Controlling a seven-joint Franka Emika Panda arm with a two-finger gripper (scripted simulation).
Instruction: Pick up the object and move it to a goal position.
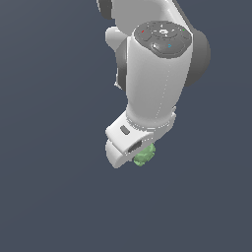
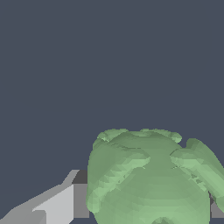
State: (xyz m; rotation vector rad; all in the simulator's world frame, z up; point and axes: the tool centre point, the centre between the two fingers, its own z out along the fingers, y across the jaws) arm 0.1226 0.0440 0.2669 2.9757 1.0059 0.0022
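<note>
Green, knobbly object (image 2: 151, 179) fills the wrist view, sitting between the fingers (image 2: 65, 203), which look clamped on it, though the far finger is mostly hidden. Behind, the gripper (image 1: 138, 156) carries it. Judged step: transport; next, steady travel to the goal.

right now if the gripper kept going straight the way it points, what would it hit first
The light-green lump already sits at the gripper, beside one finger. Beyond it, only plain dark background shows, so the way looks free, though depth is unclear.
</note>
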